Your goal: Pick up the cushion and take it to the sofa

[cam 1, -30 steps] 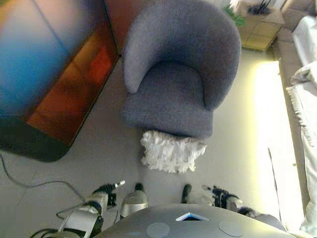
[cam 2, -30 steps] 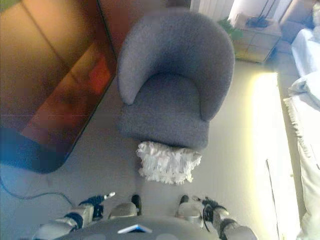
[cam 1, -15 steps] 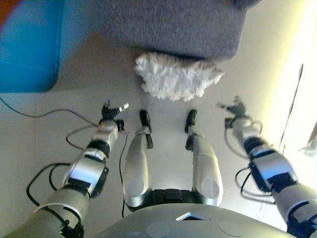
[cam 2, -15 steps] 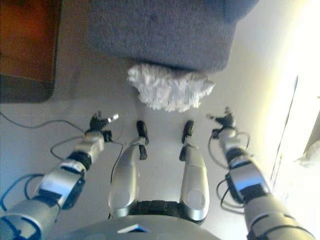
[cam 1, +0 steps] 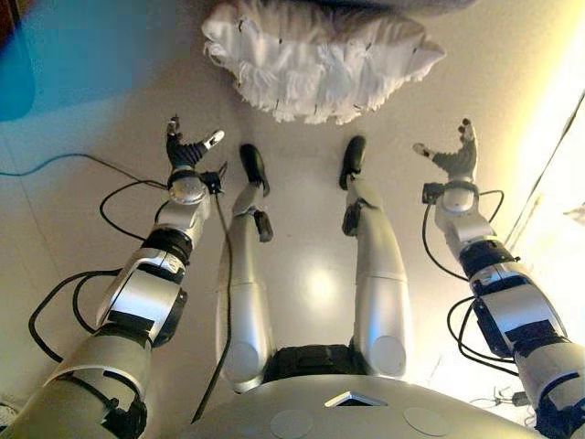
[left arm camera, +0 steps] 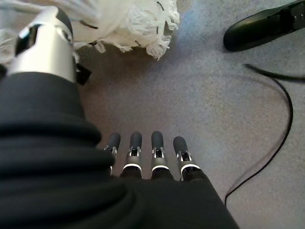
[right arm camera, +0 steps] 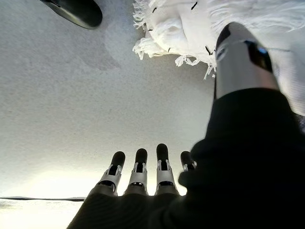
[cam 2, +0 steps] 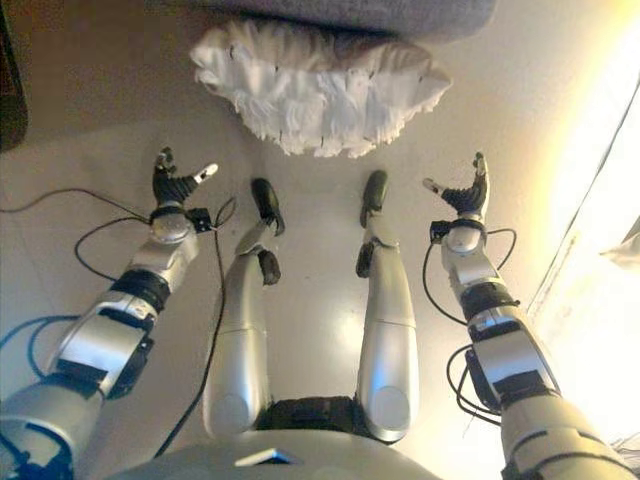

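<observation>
A white shaggy cushion [cam 1: 320,57] lies on the grey floor against the front of a grey armchair [cam 2: 400,12]. It also shows in the left wrist view [left arm camera: 124,21] and the right wrist view [right arm camera: 190,28]. My left hand [cam 1: 187,155] is open, held low over the floor, short of the cushion's left end. My right hand [cam 1: 452,160] is open, short of the cushion's right end. Neither hand touches the cushion. Both hands are empty.
A black cable [cam 1: 91,169] runs over the floor at the left and shows in the left wrist view [left arm camera: 276,124]. A bright strip of light [cam 1: 558,146] lies along the floor at the right.
The camera has tilted down and closer, so the cushion now sits at the top. Both arms have reached forward, with the hands lowered and still open on either side below the cushion.
</observation>
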### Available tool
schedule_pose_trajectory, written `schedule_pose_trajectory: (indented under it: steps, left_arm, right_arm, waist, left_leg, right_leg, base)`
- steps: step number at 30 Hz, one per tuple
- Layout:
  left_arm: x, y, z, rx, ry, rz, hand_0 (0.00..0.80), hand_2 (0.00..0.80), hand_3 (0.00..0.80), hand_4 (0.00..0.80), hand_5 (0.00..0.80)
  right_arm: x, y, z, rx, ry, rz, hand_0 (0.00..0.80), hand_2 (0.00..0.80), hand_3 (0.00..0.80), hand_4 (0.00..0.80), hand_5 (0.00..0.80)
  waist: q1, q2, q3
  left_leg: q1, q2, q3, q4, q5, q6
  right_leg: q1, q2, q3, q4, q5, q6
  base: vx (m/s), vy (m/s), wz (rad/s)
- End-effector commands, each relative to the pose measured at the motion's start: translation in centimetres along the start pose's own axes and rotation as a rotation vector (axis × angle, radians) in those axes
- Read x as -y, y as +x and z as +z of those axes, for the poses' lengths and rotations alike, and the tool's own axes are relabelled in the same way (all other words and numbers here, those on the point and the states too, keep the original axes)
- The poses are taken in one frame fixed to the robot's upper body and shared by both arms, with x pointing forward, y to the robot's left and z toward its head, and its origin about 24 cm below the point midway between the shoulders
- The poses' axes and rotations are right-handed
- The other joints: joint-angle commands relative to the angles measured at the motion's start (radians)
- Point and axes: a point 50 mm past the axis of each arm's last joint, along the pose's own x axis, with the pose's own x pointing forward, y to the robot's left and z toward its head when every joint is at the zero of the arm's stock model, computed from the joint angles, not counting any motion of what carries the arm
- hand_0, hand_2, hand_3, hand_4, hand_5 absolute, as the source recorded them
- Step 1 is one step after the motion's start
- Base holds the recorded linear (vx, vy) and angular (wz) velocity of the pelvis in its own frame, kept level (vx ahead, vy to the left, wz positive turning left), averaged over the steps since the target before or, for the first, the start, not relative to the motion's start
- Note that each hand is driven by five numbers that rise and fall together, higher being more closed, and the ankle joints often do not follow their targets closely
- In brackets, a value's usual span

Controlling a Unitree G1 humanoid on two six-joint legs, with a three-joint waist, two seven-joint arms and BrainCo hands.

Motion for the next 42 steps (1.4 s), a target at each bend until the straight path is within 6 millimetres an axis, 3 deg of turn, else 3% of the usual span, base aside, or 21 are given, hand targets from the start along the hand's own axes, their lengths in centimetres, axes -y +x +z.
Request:
schedule_pose_trajectory:
  steps: [1,10,11,13,15,16,19,20,24,27,37,42]
  left_arm:
    - [-1.2,0.3,1.2,0.082,-0.018,0.044,0.0,0.0,0.0,0.0,0.0]
    - [-2.7,2.0,6.3,0.251,0.01,0.049,0.0,0.0,0.0,0.0,0.0]
    - [-3.0,2.2,5.6,0.178,-0.007,0.057,0.0,0.0,0.0,0.0,0.0]
    - [-7.8,4.1,8.7,0.269,0.039,0.118,0.0,0.0,0.0,0.0,0.0]
    - [-8.4,4.4,9.9,0.29,0.027,0.12,0.0,0.0,0.0,0.0,0.0]
    - [-8.1,4.3,9.8,0.294,0.039,0.114,0.0,0.0,0.0,0.0,0.0]
    - [-7.4,4.3,11.7,0.348,0.031,0.079,0.0,0.0,0.0,0.0,0.0]
    - [-7.2,4.3,13.2,0.398,0.011,0.049,0.0,0.0,0.0,0.0,0.0]
    - [-5.7,3.7,17.6,0.543,-0.017,-0.069,0.0,0.0,0.0,0.0,0.0]
    - [-4.9,3.4,19.9,0.591,-0.014,-0.109,0.0,0.0,0.0,0.0,0.0]
    - [-1.6,2.3,23.5,0.659,-0.057,-0.289,0.0,0.0,0.0,0.0,0.0]
    - [1.5,1.0,25.0,0.687,-0.085,-0.436,0.0,0.0,0.0,0.0,0.0]
  right_arm:
    - [3.2,0.9,1.7,0.121,-0.033,-0.032,0.0,0.0,0.0,0.0,0.0]
    - [5.9,3.1,7.4,0.31,-0.058,-0.077,0.0,0.0,0.0,0.0,0.0]
    - [6.1,3.1,7.5,0.318,-0.064,-0.086,0.0,0.0,0.0,0.0,0.0]
    - [7.6,3.8,8.7,0.36,-0.075,-0.086,0.0,0.0,0.0,0.0,0.0]
    - [8.0,4.0,9.2,0.388,-0.091,-0.069,0.0,0.0,0.0,0.0,0.0]
    - [7.6,3.9,9.1,0.396,-0.107,-0.052,0.0,0.0,0.0,0.0,0.0]
    - [6.7,3.7,11.0,0.466,-0.111,-0.008,0.0,0.0,0.0,0.0,0.0]
    - [6.6,3.7,12.5,0.51,-0.099,0.01,0.0,0.0,0.0,0.0,0.0]
    - [6.3,3.3,16.0,0.627,-0.103,0.073,0.0,0.0,0.0,0.0,0.0]
    - [6.1,3.2,18.2,0.684,-0.092,0.102,0.0,0.0,0.0,0.0,0.0]
    - [3.2,2.2,23.0,0.811,-0.031,0.234,0.0,0.0,0.0,0.0,0.0]
    - [1.2,1.2,25.0,0.854,0.012,0.319,0.0,0.0,0.0,0.0,0.0]
  waist:
    - [-0.009,0.066,-0.004]
    - [-0.008,0.077,-0.004]
    - [-0.008,0.079,-0.004]
    - [-0.026,0.08,-0.004]
    - [-0.034,0.081,-0.004]
    - [-0.036,0.08,-0.004]
    - [-0.04,0.077,-0.004]
    - [-0.041,0.076,-0.004]
    - [-0.046,0.072,-0.004]
    - [-0.047,0.072,-0.004]
    - [-0.043,0.085,-0.004]
    - [-0.045,0.088,-0.004]
  left_leg:
    - [-0.126,-0.001,-0.038,0.068,-0.005,-0.015]
    - [-0.373,0.026,-0.041,0.22,-0.046,-0.005]
    - [-0.371,0.03,-0.046,0.241,-0.076,-0.016]
    - [-0.426,0.05,-0.033,0.273,-0.063,-0.008]
    - [-0.46,0.061,-0.032,0.313,-0.078,-0.007]
    - [-0.45,0.062,-0.039,0.335,-0.109,-0.019]
    - [-0.478,0.068,-0.039,0.356,-0.119,-0.018]
    - [-0.513,0.071,-0.032,0.352,-0.096,-0.006]
    - [-0.539,0.072,-0.032,0.359,-0.097,-0.007]
    - [-0.547,0.073,-0.033,0.356,-0.097,-0.007]
    - [-0.566,0.067,-0.039,0.33,-0.094,-0.01]
    - [-0.566,0.058,-0.035,0.285,-0.086,-0.014]
  right_leg:
    - [-0.102,-0.009,0.06,0.118,-0.048,0.036]
    - [-0.358,-0.018,0.082,0.319,-0.087,0.031]
    - [-0.356,-0.02,0.089,0.34,-0.114,0.041]
    - [-0.42,-0.027,0.092,0.395,-0.113,0.028]
    - [-0.456,-0.025,0.104,0.435,-0.127,0.023]
    - [-0.444,-0.025,0.111,0.454,-0.155,0.032]
    - [-0.47,-0.024,0.116,0.471,-0.162,0.031]
    - [-0.506,-0.024,0.114,0.47,-0.139,0.02]
    - [-0.53,-0.024,0.121,0.476,-0.138,0.024]
    - [-0.537,-0.027,0.122,0.473,-0.136,0.029]
    - [-0.538,-0.023,0.118,0.435,-0.135,0.038]
    - [-0.538,-0.019,0.122,0.391,-0.126,0.046]
  base:
    - [-0.022,0.048,0.06]
    - [0.005,0.028,0.0]
    - [0.025,0.044,-0.03]
    - [0.007,0.102,0.0]
    - [0.074,0.085,-0.06]
    - [0.103,0.046,-0.1]
    - [0.024,0.026,-0.07]
    - [-0.051,0.017,-0.03]
    - [-0.008,0.007,-0.02]
    - [0.004,0.002,-0.01]
    - [0.002,0.0,-0.01]
    - [0.004,0.001,0.02]
